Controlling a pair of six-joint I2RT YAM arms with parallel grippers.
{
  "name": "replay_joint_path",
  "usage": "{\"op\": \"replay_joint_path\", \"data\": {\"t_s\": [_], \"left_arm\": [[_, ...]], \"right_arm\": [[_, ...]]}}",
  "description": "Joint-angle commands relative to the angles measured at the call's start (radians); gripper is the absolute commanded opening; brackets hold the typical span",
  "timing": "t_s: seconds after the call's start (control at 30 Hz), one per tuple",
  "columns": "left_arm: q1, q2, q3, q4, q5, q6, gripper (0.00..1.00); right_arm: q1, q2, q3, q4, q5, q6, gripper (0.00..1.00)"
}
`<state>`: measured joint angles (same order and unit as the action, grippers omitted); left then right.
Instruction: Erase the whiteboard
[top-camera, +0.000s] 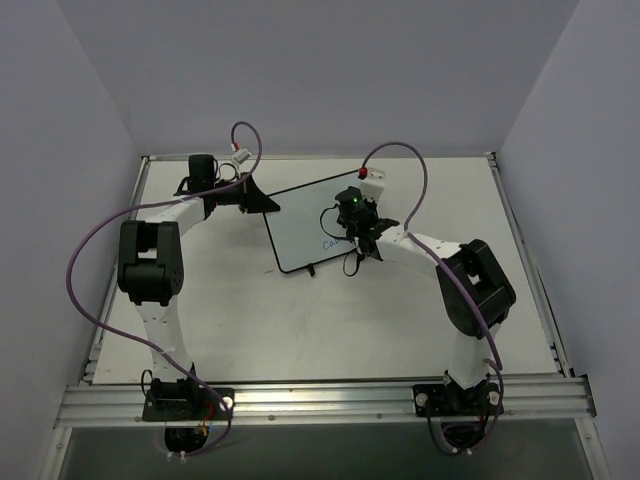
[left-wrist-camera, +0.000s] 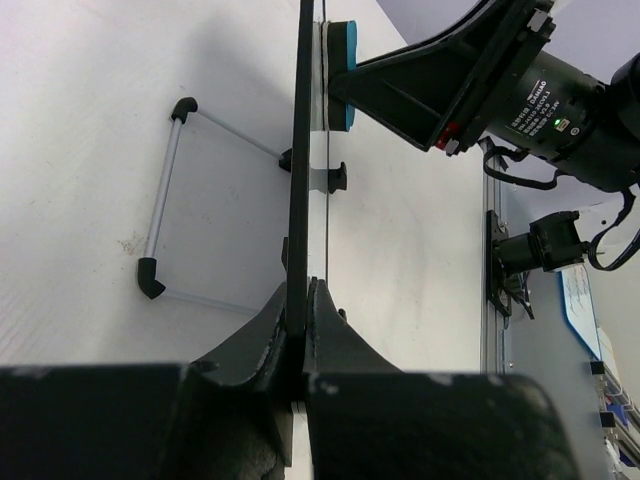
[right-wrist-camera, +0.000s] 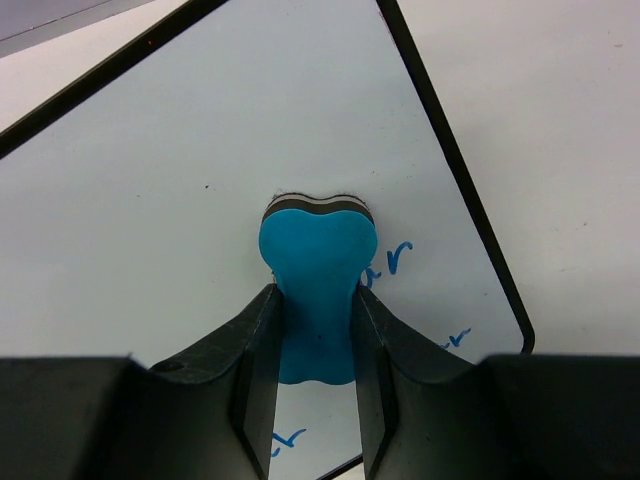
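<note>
Whiteboard (top-camera: 305, 228) standing toward the worktop's (top-camera: 250, 320) far side, edge clamped between left fingers (left-wrist-camera: 262, 340). Eraser (right-wrist-camera: 318, 290) pinched in right fingers (right-wrist-camera: 255, 360), pressed against the board beside blue writing (right-wrist-camera: 395, 258).

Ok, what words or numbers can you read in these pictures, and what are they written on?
"Ca": blue handwriting on the whiteboard, top view. That is my best reading, and the rest cannot be made out.
Blue strokes around the eraser held in the right tool, right wrist view: only bits show, so they are unreadable.
White print on the black housing, left wrist view: too small to read.
</note>
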<state>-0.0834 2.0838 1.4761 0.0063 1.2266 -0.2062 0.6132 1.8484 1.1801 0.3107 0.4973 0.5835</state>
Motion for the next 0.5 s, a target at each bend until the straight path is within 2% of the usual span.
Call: {"op": "replay_joint_path", "data": {"t_s": [0.0, 0.27, 0.47], "left_arm": [[-0.024, -0.025, 0.013, 0.009, 0.008, 0.139, 0.02], [-0.024, -0.03, 0.012, 0.008, 0.01, 0.14, 0.02], [-0.027, -0.037, 0.01, 0.003, 0.007, 0.146, 0.02]], "right_arm": [[0.0, 0.025, 0.006, -0.015, 0.004, -0.07, 0.0], [0.098, 0.035, 0.166, -0.051, -0.084, -0.12, 0.0], [0.037, 0.044, 0.242, -0.113, -0.131, -0.145, 0.0]]}}
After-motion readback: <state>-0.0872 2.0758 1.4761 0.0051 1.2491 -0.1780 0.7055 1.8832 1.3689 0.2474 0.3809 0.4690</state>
